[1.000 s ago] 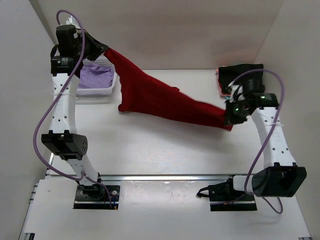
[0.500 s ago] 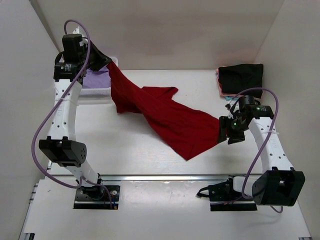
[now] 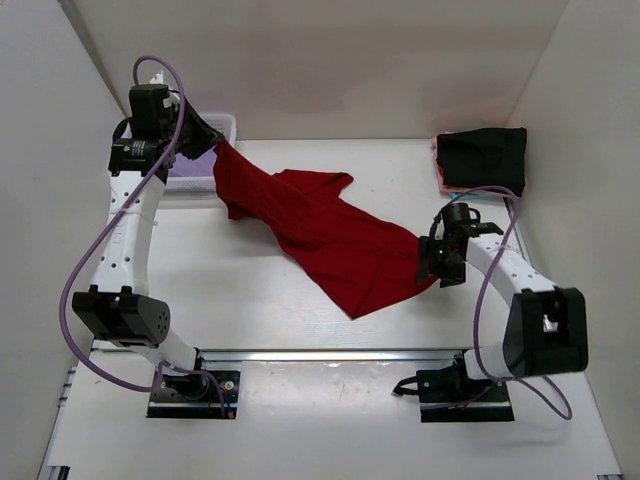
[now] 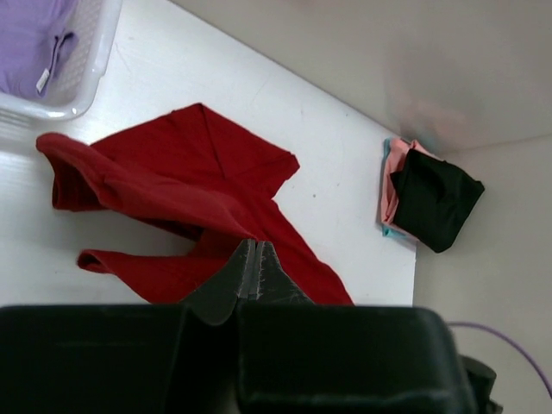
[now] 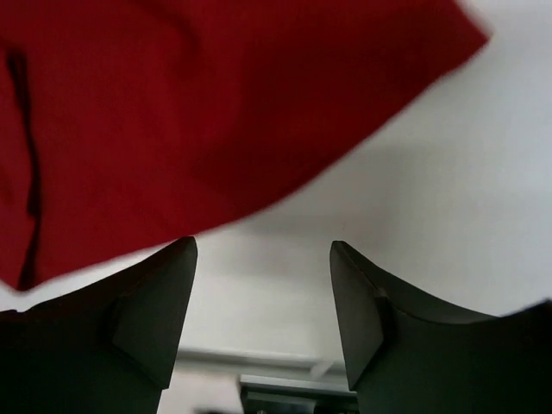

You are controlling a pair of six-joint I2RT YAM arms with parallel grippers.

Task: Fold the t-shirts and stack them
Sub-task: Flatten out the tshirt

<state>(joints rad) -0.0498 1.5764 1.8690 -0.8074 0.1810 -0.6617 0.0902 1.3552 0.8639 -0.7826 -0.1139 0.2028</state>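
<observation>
Left claw (image 3: pixel 207 140): fully closed, pinching one corner of the deep red t-shirt (image 3: pixel 320 235) and holding it above the worktop (image 3: pixel 250 320). White basket (image 3: pixel 226 126) with the lavender t-shirt (image 4: pixel 26 39) sits just beside this claw. The red shirt drapes down and lies crumpled towards the right claw (image 5: pixel 260 250). Right claw: fingers well apart, gripping nothing; shirt edge just beyond its tips. Folded black t-shirt (image 3: pixel 482 155) lies farther beyond it

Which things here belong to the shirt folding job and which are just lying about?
Job: red t-shirt, lavender t-shirt, folded black t-shirt, pink t-shirt beneath it.
Lying about: white basket holding the lavender one, metal rail by the arm bases.
</observation>
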